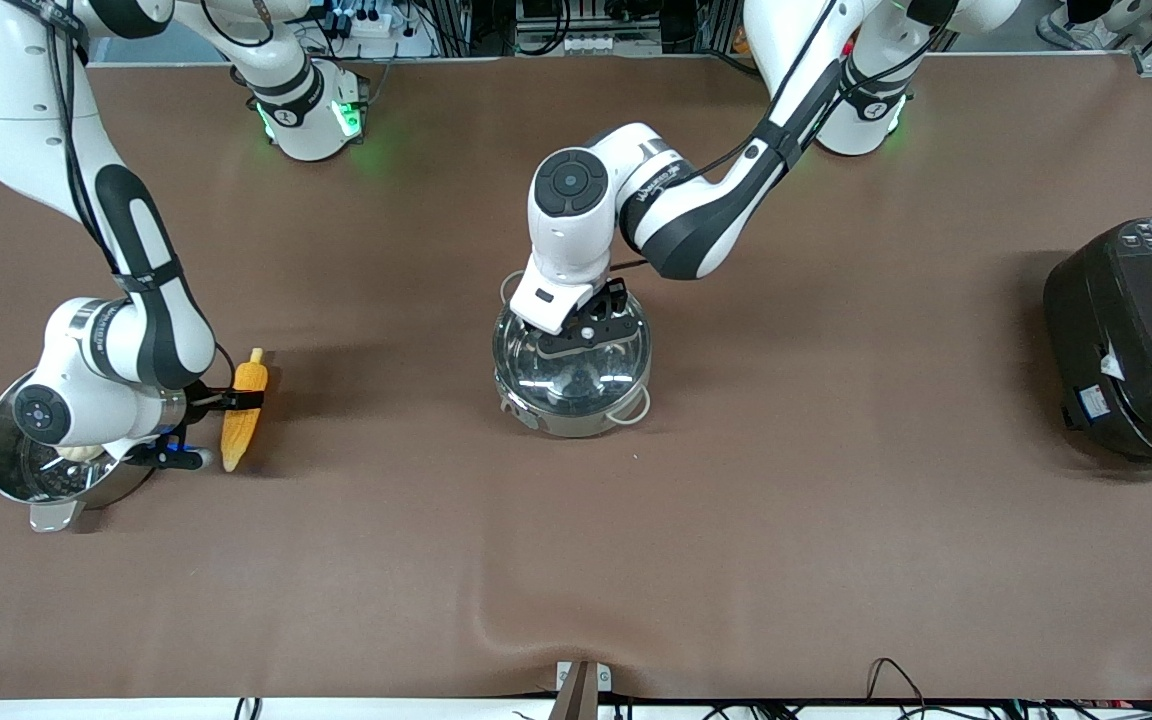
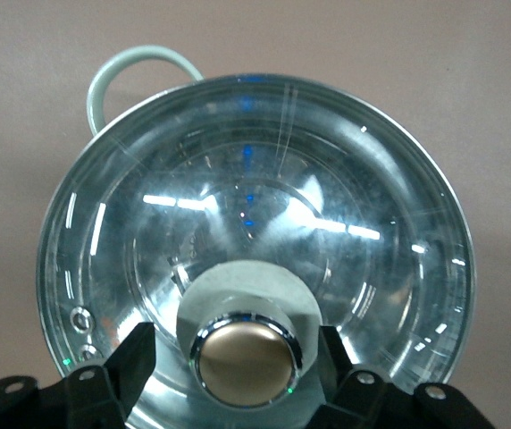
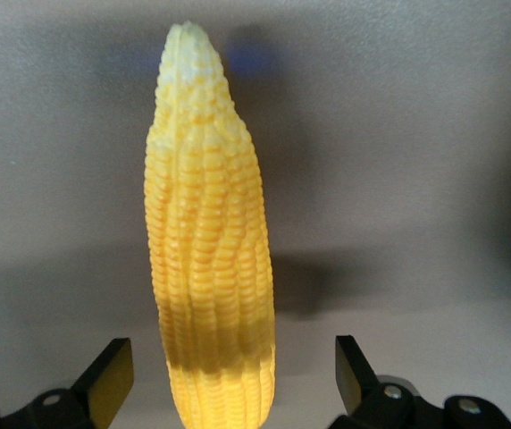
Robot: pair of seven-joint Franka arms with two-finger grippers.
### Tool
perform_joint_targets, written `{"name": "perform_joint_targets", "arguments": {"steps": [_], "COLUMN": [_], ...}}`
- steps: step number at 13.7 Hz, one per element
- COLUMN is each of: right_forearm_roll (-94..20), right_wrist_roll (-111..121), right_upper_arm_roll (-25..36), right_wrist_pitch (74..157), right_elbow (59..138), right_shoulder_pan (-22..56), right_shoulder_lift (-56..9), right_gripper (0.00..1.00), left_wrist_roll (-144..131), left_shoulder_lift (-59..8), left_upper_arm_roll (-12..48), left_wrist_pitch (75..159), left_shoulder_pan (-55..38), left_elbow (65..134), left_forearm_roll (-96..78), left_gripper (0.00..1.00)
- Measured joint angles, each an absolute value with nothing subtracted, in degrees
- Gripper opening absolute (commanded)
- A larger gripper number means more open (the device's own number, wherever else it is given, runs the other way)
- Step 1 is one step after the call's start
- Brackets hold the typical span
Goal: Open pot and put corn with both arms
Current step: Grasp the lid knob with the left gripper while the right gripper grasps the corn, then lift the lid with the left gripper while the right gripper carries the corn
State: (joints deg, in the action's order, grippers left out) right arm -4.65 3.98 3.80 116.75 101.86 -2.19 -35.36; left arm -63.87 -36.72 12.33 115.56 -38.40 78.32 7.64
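The pot [image 1: 572,370] is set mid-table, its glass lid [image 2: 255,241] still on. The left gripper [image 1: 591,325] is lowered over the lid, fingers spread either side of the knob [image 2: 245,357]. The corn [image 1: 242,412] lies toward the right arm's end, straddled by the right gripper [image 1: 221,425], fingers [image 3: 113,375] apart.

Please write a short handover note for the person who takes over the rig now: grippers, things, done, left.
Left gripper: open, fingers either side of the lid knob, not shut on it.
Right gripper: open, astride the corn, which lies on the table beside the steamer pot.
Pot: mid-table, lid on.
Done: both arms in place.
Left: grip, lift lid, put corn in pot.
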Motion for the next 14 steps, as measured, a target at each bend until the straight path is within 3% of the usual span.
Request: {"name": "perform_joint_targets", "arguments": {"steps": [1, 3, 4, 5, 14], "right_forearm_roll": [-4.7, -4.7, -4.7, -4.7, -4.7], "right_wrist_roll": [4.0, 4.7, 5.2, 5.4, 7.4], "right_upper_arm_roll": [3.8, 3.7, 3.7, 3.7, 3.6], "right_wrist_pitch": [117.0, 117.9, 118.3, 118.5, 117.8], "right_elbow": [101.9, 101.9, 101.9, 101.9, 100.1], "right_shoulder_pan": [-2.2, -2.2, -2.2, -2.2, -1.9], "right_shoulder_lift": [-35.8, -36.7, -36.9, -37.1, -36.2], "right_gripper": [0.83, 0.13, 0.00, 0.00, 0.00], "left_wrist_roll": [-63.9, -63.9, -63.9, -63.9, -65.5], "left_shoulder_lift": [-36.8, -36.9, -36.9, -37.0, -36.2], "left_upper_arm_roll": [12.3, 12.3, 12.3, 12.4, 12.1], "left_wrist_pitch": [115.6, 115.6, 116.0, 116.3, 116.1], "left_shoulder_pan": [-38.4, -38.4, -38.5, -38.6, -37.9], "left_elbow": [78.3, 78.3, 78.2, 78.1, 77.0], "left_forearm_roll": [8.0, 8.1, 8.1, 8.1, 8.1], "left_gripper": [0.66, 0.37, 0.19, 0.01, 0.00]}}
